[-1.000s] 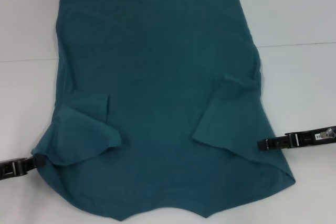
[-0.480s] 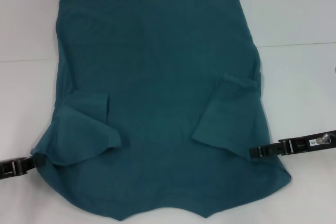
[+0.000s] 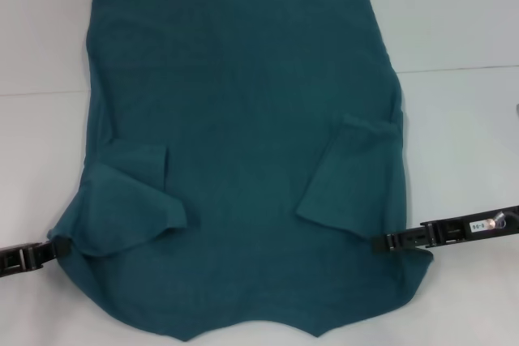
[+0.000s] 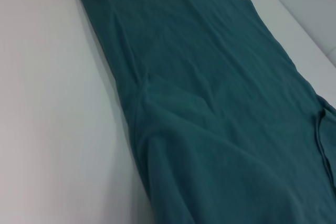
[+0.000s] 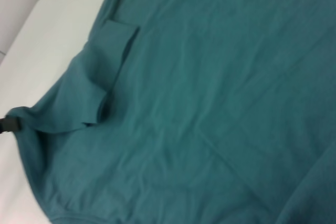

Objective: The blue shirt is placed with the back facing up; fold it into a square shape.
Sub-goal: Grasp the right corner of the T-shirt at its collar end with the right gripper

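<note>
White table (image 3: 462, 135) — a faint seam line across its surface; pale, plain.

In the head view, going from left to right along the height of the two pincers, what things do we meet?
Left pincer → folded-in left sleeve → blue shirt body → folded-in right sleeve → right pincer.
</note>
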Robot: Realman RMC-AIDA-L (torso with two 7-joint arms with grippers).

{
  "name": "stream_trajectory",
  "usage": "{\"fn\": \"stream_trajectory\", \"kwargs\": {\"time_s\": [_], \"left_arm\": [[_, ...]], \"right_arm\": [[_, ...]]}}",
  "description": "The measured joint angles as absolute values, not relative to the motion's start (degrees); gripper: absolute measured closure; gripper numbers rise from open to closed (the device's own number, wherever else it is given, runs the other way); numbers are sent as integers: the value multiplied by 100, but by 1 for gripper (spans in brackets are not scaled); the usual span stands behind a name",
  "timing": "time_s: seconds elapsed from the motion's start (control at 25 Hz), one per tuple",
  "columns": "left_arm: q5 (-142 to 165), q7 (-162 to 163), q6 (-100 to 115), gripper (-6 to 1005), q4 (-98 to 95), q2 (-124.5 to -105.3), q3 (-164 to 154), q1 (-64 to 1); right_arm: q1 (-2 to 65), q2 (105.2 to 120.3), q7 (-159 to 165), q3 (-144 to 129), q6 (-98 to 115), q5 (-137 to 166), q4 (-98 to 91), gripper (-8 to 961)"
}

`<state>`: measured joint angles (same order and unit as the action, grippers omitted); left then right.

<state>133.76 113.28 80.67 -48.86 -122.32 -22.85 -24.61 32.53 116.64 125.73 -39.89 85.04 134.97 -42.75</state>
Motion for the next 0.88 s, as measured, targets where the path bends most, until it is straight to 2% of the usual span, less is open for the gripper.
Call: {"fn": "stream_trajectory", "kwargs": {"time_s": [0.4, 0.88], "left_arm": [[13373, 11325, 8051, 984, -4872, -12234, -2285, -2461], [13289, 11314, 8035, 984, -4810, -12234, -2301, -2462]], "right_arm": [[3233, 11703, 12597, -4017, 8809, 13427, -4245, 123], [3174, 11523, 12779, -3956, 8814, 13473, -4298, 121]]}}
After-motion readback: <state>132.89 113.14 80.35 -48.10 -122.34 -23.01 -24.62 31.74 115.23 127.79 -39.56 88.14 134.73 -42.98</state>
